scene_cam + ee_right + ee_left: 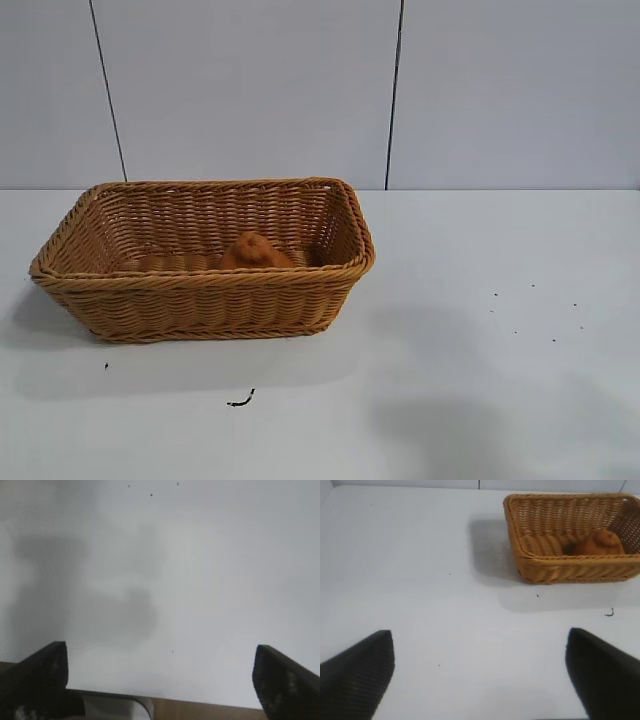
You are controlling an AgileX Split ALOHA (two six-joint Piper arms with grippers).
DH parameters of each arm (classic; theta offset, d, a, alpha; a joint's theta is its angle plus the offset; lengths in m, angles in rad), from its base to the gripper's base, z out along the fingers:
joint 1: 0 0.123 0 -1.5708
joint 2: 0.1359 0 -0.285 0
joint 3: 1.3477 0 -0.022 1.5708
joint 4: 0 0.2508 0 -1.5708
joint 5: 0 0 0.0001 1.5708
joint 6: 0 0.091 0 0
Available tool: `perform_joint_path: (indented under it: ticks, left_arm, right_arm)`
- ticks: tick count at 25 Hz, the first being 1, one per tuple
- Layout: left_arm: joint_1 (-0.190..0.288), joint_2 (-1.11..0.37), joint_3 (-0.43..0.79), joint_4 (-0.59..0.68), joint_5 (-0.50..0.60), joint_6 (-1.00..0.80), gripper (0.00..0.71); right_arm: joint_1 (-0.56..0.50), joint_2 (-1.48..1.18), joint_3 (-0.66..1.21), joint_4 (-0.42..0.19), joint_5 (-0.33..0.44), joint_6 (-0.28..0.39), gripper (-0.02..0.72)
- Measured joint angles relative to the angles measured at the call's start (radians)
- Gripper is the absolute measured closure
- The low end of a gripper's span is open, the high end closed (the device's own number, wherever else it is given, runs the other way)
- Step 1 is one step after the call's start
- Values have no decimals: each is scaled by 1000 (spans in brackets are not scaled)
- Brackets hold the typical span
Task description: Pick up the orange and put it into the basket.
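Note:
The light-brown wicker basket stands on the white table, left of centre. The dull-orange orange lies inside it, toward its right half, its knob up. Both also show in the left wrist view: the basket and the orange in it. My left gripper is open and empty above bare table, well away from the basket. My right gripper is open and empty above bare table near the table's edge. Neither gripper shows in the exterior view.
A small dark scrap lies on the table in front of the basket. A few dark specks dot the table's right side. The table's edge shows in the right wrist view.

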State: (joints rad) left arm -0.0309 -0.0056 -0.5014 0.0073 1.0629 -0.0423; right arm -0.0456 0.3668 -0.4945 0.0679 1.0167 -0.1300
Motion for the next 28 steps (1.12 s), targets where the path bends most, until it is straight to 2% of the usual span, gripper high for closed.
perform_joint_path:
  ticks: [10, 19, 28]
  left_arm:
    - [0, 0, 0, 0, 2, 0, 44]
    - [0, 0, 0, 0, 1, 0, 44]
    - [0, 0, 0, 0, 1, 0, 44]
  right_arm:
    - [2, -168, -1, -3, 2, 0, 10]
    - [67, -357, 2, -16, 2, 0, 10]
    - [67, -371, 3, -26, 3, 0, 10]
